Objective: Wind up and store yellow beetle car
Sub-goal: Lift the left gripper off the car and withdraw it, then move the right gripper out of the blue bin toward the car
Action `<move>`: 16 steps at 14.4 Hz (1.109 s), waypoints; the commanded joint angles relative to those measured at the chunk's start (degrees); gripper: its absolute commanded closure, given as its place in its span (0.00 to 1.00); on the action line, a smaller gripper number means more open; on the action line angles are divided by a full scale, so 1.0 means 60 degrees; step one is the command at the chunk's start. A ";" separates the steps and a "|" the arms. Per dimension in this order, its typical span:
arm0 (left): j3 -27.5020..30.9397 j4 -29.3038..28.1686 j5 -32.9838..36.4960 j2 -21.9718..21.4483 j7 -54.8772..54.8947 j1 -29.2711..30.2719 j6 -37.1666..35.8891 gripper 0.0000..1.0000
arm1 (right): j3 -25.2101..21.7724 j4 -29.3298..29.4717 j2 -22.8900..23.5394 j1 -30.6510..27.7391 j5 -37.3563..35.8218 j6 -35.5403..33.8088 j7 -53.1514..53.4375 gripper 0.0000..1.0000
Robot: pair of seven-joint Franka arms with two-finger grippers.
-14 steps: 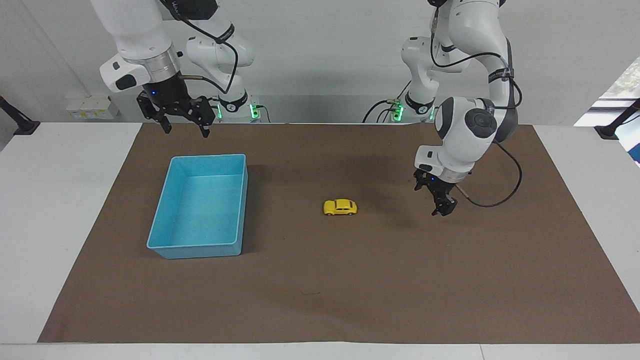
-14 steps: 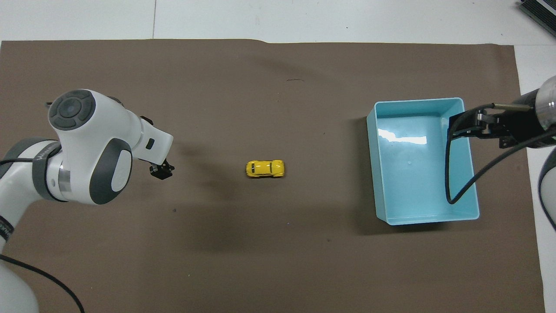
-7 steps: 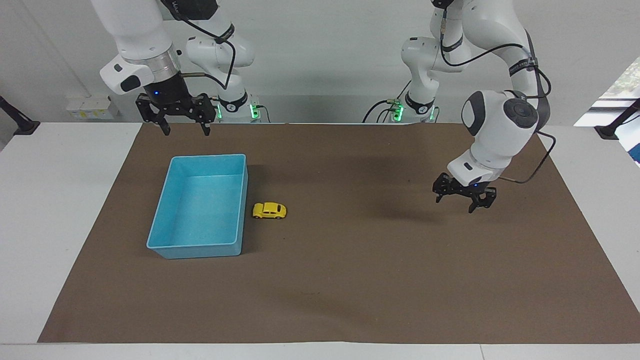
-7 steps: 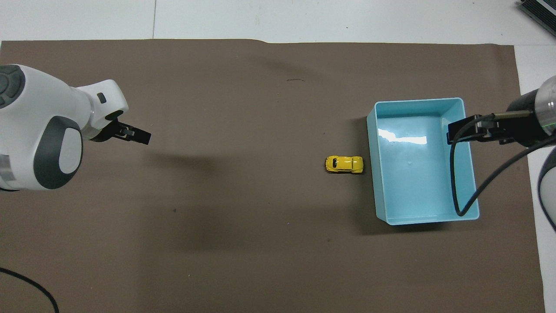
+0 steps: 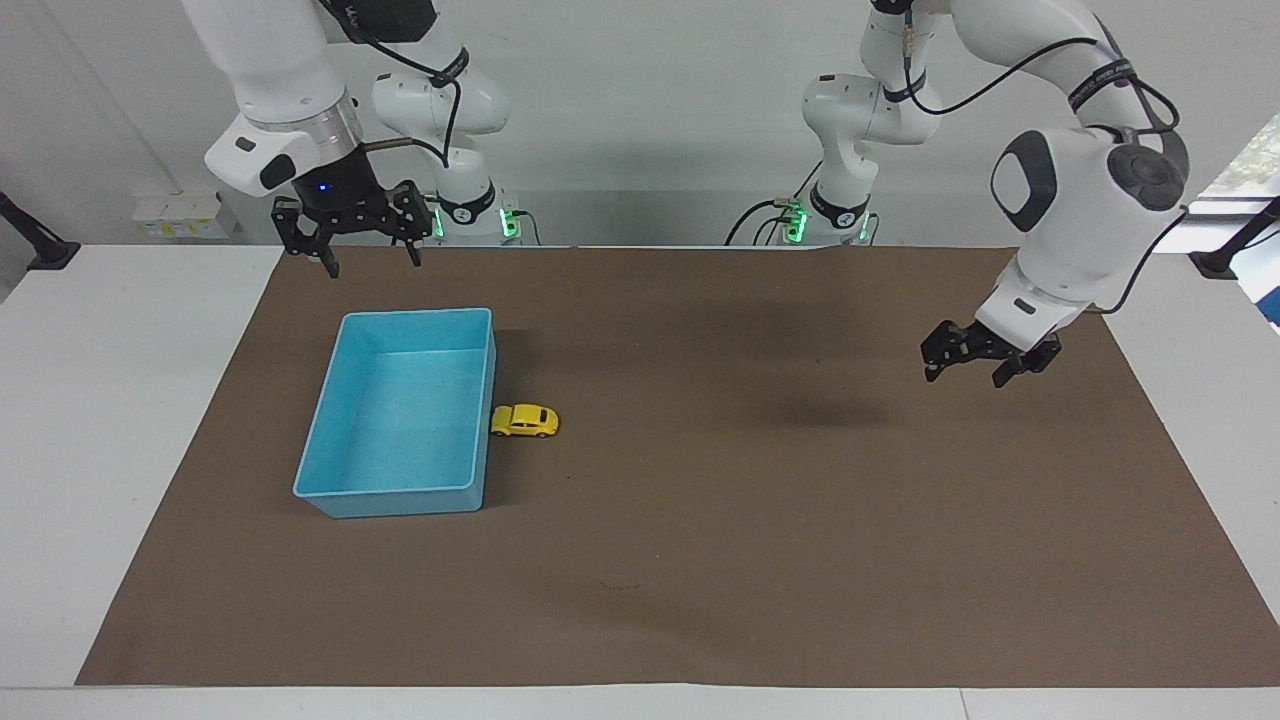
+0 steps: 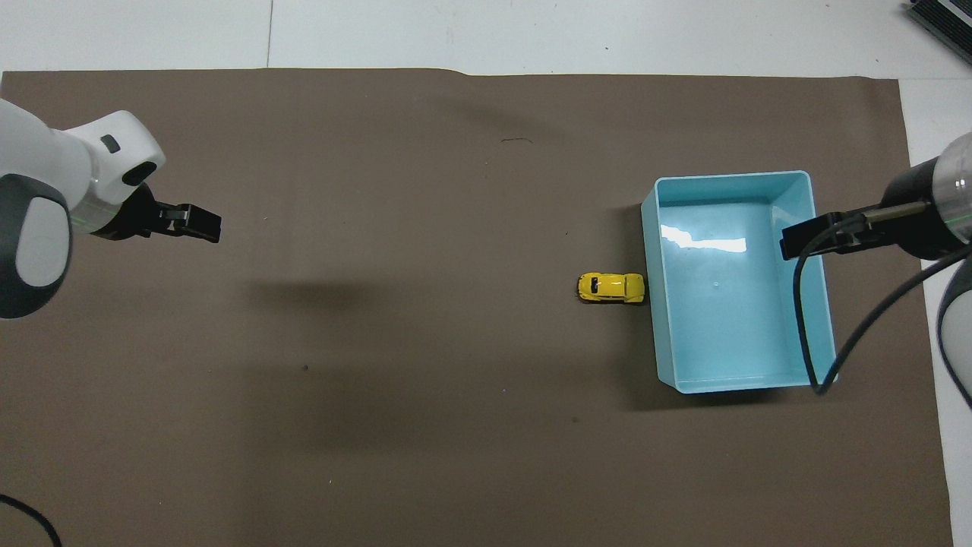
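The yellow beetle car [image 5: 525, 421] [image 6: 611, 288] stands on its wheels on the brown mat, one end against the long wall of the blue bin [image 5: 400, 500] [image 6: 748, 386]. Nothing lies in the bin. My left gripper [image 5: 965, 377] [image 6: 201, 226] hangs open and holds nothing, over the mat toward the left arm's end, well away from the car. My right gripper [image 5: 371, 265] [image 6: 797, 241] is raised over the bin's edge, open and holding nothing.
A brown mat [image 5: 700, 560] [image 6: 380, 425] covers most of the white table [image 5: 120, 420]. A black cable [image 6: 805, 334] from the right arm loops above the bin.
The car has rolled across the mat from its middle to the bin's wall. My left arm has drawn back toward its own end and lifted. My right gripper has barely shifted.
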 commanded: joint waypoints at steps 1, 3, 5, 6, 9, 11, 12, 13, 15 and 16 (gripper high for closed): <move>-0.0119 0.0727 0.0741 -0.0043 -0.0127 0.0006 -0.1088 0.00 | 0.0052 -0.0804 -0.0647 -0.0033 0.0231 0.0031 -0.1998 0.00; -0.0149 0.0816 0.0728 -0.0087 -0.0127 -0.0009 -0.1223 0.00 | 0.0081 -0.0966 -0.0764 -0.0018 0.0231 0.0103 -0.3434 0.00; -0.0163 0.0583 0.0625 -0.0364 -0.0186 0.0005 -0.1106 0.00 | 0.0081 -0.1039 -0.0780 0.0054 0.0216 0.0162 -0.4680 0.00; -0.0149 0.0582 0.0640 -0.0365 -0.0186 0.0005 -0.1135 0.00 | 0.0081 -0.1112 -0.0736 0.0243 0.0173 0.0279 -0.5339 0.00; -0.0120 0.0596 0.0640 -0.0351 -0.0186 0.0035 -0.1106 0.00 | 0.0081 -0.1799 -0.0605 0.0801 0.0084 0.1288 -0.7158 0.00; -0.0119 0.0611 0.0640 -0.0336 -0.0186 0.0035 -0.1076 0.00 | 0.0081 -0.1933 -0.0429 0.1093 0.0084 0.1611 -0.7658 0.00; -0.0119 0.0596 0.0640 -0.0336 -0.0200 0.0020 -0.1091 0.00 | 0.0081 -0.1962 -0.0428 0.1138 0.0084 0.1671 -0.7674 0.00; -0.0119 0.0611 0.0640 -0.0351 -0.0186 0.0020 -0.1076 0.00 | 0.0081 -0.1963 -0.0341 0.1139 0.0084 0.1744 -0.7733 0.00; -0.0119 0.0611 0.0640 -0.0351 -0.0201 0.0020 -0.1076 0.00 | 0.0081 -0.1963 -0.0093 0.1255 0.0084 0.1861 -0.8010 0.00; -0.0119 0.0611 0.0640 -0.0336 -0.0186 0.0020 -0.1076 0.00 | 0.0081 -0.2064 0.0039 0.1401 0.0084 0.2108 -0.8040 0.00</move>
